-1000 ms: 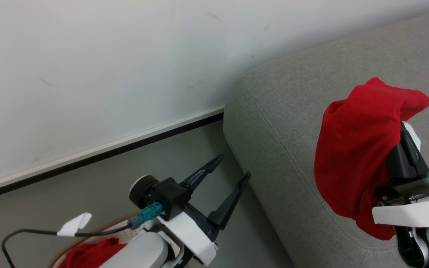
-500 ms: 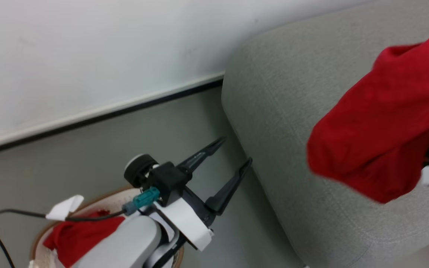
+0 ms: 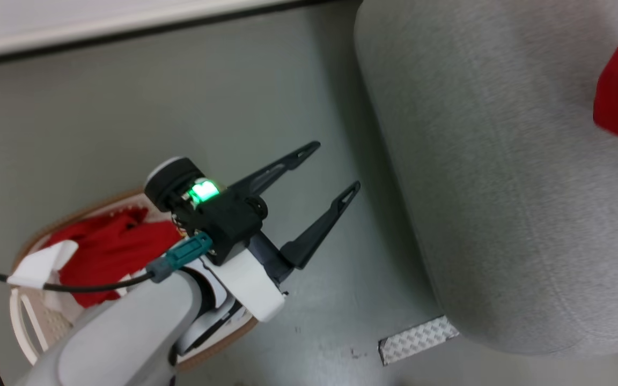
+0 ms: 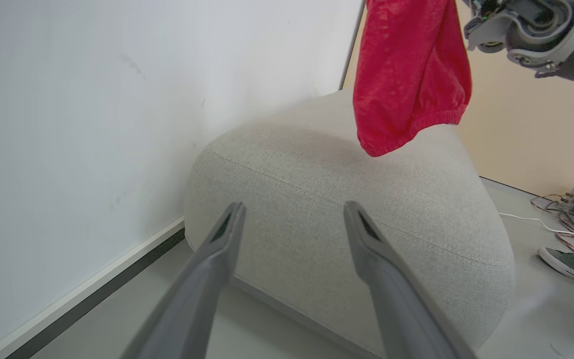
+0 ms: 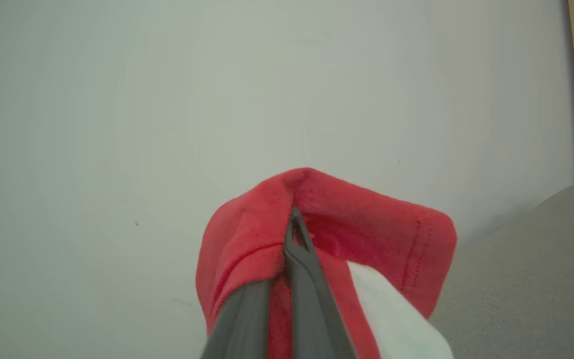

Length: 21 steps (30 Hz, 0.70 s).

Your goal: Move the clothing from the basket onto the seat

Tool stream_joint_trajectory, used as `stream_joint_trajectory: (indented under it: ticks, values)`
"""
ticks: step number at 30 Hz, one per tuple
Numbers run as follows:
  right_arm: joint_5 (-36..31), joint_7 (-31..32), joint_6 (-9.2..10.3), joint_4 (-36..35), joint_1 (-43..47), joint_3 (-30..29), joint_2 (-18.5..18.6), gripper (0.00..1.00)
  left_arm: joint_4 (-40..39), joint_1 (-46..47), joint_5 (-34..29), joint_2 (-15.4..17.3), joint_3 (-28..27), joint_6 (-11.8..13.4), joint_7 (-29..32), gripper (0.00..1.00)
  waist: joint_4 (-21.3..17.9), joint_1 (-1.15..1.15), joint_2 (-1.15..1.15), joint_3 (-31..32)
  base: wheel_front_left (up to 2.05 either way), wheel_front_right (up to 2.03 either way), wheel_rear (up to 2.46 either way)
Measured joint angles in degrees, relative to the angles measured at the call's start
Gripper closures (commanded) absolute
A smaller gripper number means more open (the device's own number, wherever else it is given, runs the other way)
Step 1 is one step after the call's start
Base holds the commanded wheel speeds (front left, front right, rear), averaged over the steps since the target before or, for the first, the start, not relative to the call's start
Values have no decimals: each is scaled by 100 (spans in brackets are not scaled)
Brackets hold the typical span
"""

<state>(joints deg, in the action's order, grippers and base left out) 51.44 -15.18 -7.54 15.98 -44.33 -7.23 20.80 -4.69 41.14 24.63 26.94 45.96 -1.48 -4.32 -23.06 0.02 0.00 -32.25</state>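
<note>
The right tool [image 5: 294, 219] is clamped shut on a red garment [image 5: 366, 214]. The left wrist view shows this garment hanging over the grey seat [image 4: 347, 199]. The head view shows the left tool [image 3: 335, 166] spread wide and empty above the floor, beside the seat, and a second red garment [image 3: 105, 252] lying in the white basket [image 3: 223, 339].

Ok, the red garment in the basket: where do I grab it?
Pinch a raised fold of the red garment from above with the open left pincer; it lies crumpled inside the basket, whose wall likely blocks a sideways approach.
</note>
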Motion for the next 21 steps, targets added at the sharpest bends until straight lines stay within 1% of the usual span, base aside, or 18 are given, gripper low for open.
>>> stream_joint_trajectory:
  ticks: [4, 7, 9, 11, 14, 17, 18, 19, 20, 21]
  values:
    - [-135, 2, 0, 633, -634, 120, 336, 100, -132, 146, -42, 68, -37, -1, 70, 0, 127, 0, 0, -453, 0, 0, 0]
    - [-346, 44, -1, 1298, -943, 332, 612, 100, -138, 222, -56, 15, -42, 1, 21, 0, 280, 0, 0, -692, 0, 0, 0]
    - [-630, 114, -1, 1746, -1042, 531, 761, 100, -110, 240, -56, -36, -52, 9, -41, 0, 424, 0, 0, -776, 0, 0, 0]
    - [-1185, 240, -1, 2245, -1084, 816, 1009, 100, -30, 237, -56, -79, -52, 26, -136, 0, 564, 0, 0, -823, 0, 0, 0]
    - [-1345, 617, -1, 2980, -1100, 1033, 1038, 100, 107, 224, -45, -136, -65, 34, -300, 0, 744, -1, 0, -820, 0, 0, 0]
    - [-1412, 1046, -1, 3411, -1109, 1306, 1049, 100, 233, 187, -20, -183, -76, 54, -435, 0, 867, -1, 0, -733, 0, 0, 0]
    - [-1408, 1210, -1, 3511, -1110, 1389, 1068, 94, 260, 183, -4, -190, -89, 59, -463, 0, 897, -1, 0, -693, 0, 0, 0]
    - [-1371, 1372, -1, 3586, -1110, 1472, 1089, 82, 285, 181, 19, -199, -97, 60, -491, 0, 923, -1, 0, -652, 0, 0, 0]
    - [-1317, 1463, -1, 3626, -1109, 1534, 1096, 75, 313, 175, 26, -202, -100, 73, -512, 0, 943, -1, 0, -610, 0, 0, 0]
    - [-1292, 1547, -1, 3657, -1109, 1606, 1113, 58, 337, 164, 31, -208, -102, 76, -539, 0, 960, -1, 0, -567, 0, 0, 0]
